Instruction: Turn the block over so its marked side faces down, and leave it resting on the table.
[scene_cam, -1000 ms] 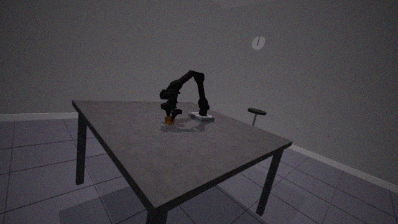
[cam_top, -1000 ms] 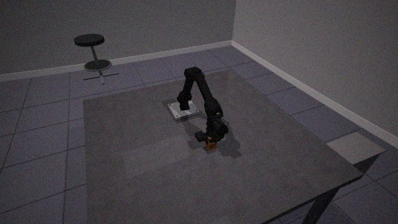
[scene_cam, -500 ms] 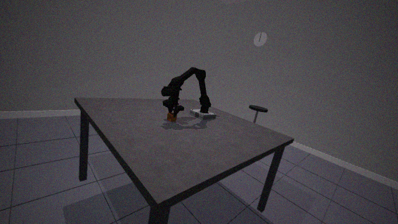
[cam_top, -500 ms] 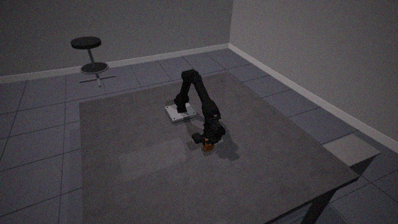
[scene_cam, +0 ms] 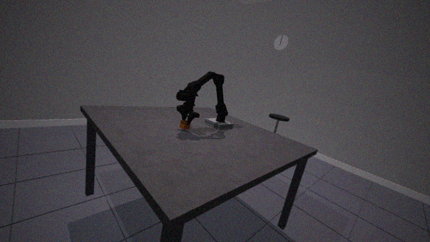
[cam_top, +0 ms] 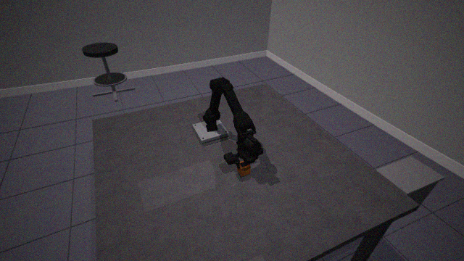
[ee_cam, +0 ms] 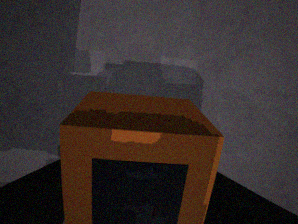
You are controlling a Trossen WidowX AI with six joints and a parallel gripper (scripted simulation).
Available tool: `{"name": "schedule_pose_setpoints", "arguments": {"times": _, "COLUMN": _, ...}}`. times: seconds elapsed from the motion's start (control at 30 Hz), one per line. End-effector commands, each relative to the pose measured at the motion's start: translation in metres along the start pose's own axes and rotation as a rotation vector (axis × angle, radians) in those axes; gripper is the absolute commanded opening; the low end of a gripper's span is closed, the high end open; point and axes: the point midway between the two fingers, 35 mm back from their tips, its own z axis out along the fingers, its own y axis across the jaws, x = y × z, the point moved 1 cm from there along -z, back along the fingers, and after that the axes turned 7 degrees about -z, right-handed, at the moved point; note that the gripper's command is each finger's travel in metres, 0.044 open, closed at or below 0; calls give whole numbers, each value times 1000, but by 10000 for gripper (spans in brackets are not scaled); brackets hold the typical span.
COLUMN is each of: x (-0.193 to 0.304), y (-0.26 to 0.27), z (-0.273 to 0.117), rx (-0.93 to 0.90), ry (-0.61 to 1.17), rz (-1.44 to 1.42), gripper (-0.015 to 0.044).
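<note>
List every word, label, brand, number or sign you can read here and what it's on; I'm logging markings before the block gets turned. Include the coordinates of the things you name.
No readable text in any view.
Orange block (cam_top: 244,169) (scene_cam: 184,125) (ee_cam: 141,145): a plain dark square, no letters or numbers seen on the faces in view.
Round wall dial (scene_cam: 281,42): a dark line shows; any figures are too small and blurred to read.
White base plate (cam_top: 204,137) (scene_cam: 230,126): no lettering can be made out.

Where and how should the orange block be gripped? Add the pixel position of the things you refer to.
Probably from above, across two opposite upright sides. The block (cam_top: 244,169) (scene_cam: 184,125) (ee_cam: 141,149) is boxy with flat sides, and the dark square shows on its top, so a side grip leaves that face free.
</note>
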Motion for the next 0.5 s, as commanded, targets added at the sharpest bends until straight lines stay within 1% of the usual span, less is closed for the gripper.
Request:
{"name": "schedule_pose_setpoints", "arguments": {"times": 0.0, "x": -1, "y": -1, "z": -3, "rx": 11, "ry": -60, "rz": 1, "gripper": 0}}
{"name": "schedule_pose_setpoints", "arguments": {"times": 0.47, "x": 2, "y": 0, "z": 0, "rx": 37, "ry": -266, "rz": 0, "gripper": 0}}
